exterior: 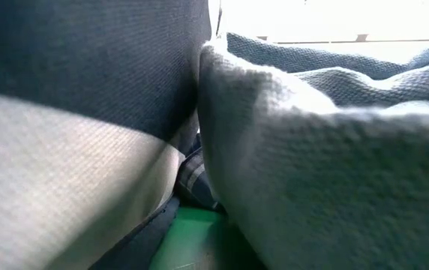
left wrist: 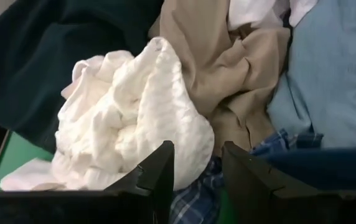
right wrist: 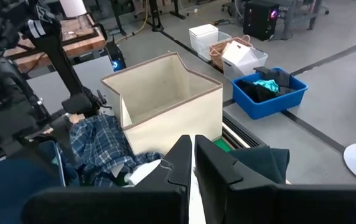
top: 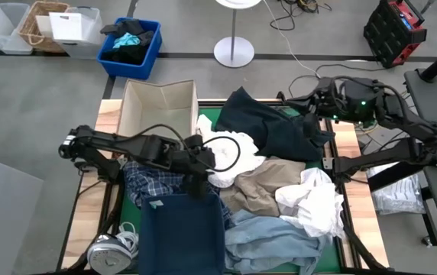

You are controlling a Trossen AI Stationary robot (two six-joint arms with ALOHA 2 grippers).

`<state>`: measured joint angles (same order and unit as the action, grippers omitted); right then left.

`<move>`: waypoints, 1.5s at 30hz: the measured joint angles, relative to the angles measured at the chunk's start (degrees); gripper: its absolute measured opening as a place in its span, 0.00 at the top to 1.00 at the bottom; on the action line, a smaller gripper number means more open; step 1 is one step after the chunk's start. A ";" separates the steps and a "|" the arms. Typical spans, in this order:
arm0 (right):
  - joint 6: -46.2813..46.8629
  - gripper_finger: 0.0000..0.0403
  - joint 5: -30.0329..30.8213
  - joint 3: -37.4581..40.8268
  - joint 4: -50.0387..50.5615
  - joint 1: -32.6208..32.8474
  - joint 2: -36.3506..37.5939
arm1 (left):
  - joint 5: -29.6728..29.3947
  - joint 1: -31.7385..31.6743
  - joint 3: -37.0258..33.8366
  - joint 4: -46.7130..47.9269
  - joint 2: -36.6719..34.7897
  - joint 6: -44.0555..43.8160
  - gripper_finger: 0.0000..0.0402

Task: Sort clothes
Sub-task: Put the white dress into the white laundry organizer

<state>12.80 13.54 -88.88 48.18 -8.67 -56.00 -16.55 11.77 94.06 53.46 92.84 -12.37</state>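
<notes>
The clothes lie heaped across the green mat of the worktop (top: 342, 145): a crumpled white shirt (top: 230, 156) sits at the middle of the pile, with tan trousers (top: 260, 187) just beside it, a second white shirt (top: 314, 205) nearer the right edge, light blue denim (top: 268, 241) at the front, a blue-white plaid shirt (top: 153, 183) on the left and a dark navy piece (top: 268, 122) spread at the back. A navy fabric bin (top: 180, 233) stands at the front left and a beige fabric bin (top: 160, 107) at the back left, probably the destinations for sorting. The left gripper (left wrist: 193, 168) hangs low at the edge of the central white shirt (left wrist: 134, 118), its fingers parted with a clear gap and nothing between them, which reads as lining up to pinch that shirt since it lies on top and free of the rest. The right gripper (right wrist: 192, 162) sits at the back right over the dark navy piece, its fingers almost together with only a thin slit between; whether they pinch any cloth cannot be told. Beyond the worktop, a blue crate (top: 131, 46) stands on the floor.
</notes>
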 joint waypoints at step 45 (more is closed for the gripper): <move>-2.56 0.97 1.70 0.42 5.17 0.01 3.73 | -0.17 -8.90 -2.82 -9.26 14.23 0.10 0.57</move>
<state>10.24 15.25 -88.47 53.34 -8.66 -52.27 -16.72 2.87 91.24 44.20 107.07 -12.27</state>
